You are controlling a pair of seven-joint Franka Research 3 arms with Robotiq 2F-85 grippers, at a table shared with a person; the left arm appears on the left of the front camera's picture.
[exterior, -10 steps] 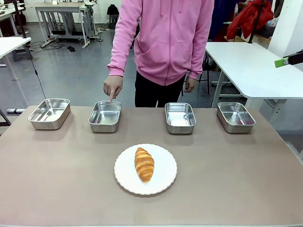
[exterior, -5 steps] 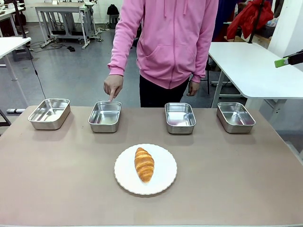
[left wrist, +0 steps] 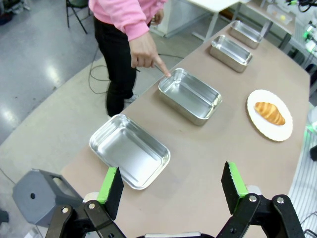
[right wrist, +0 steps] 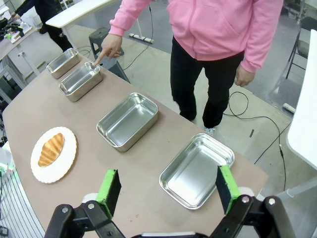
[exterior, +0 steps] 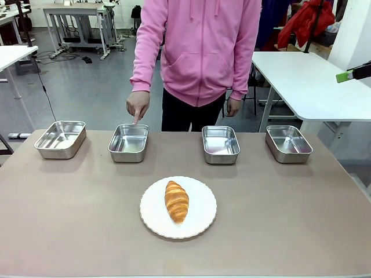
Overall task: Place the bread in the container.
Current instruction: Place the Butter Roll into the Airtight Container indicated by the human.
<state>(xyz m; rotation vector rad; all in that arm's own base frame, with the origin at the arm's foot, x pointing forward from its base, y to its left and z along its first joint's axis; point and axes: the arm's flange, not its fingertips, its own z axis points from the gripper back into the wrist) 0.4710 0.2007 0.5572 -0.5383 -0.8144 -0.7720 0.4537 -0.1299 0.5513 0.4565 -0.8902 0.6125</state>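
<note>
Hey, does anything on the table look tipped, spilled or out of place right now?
Nothing stands out. The croissant lies whole on its plate. The tray that a person's hand points at and the other three trays sit upright and empty in an even row.

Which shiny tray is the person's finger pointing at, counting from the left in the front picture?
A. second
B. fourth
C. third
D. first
A: the person's hand points one finger down at the far rim of the second steel tray from the left.
</note>
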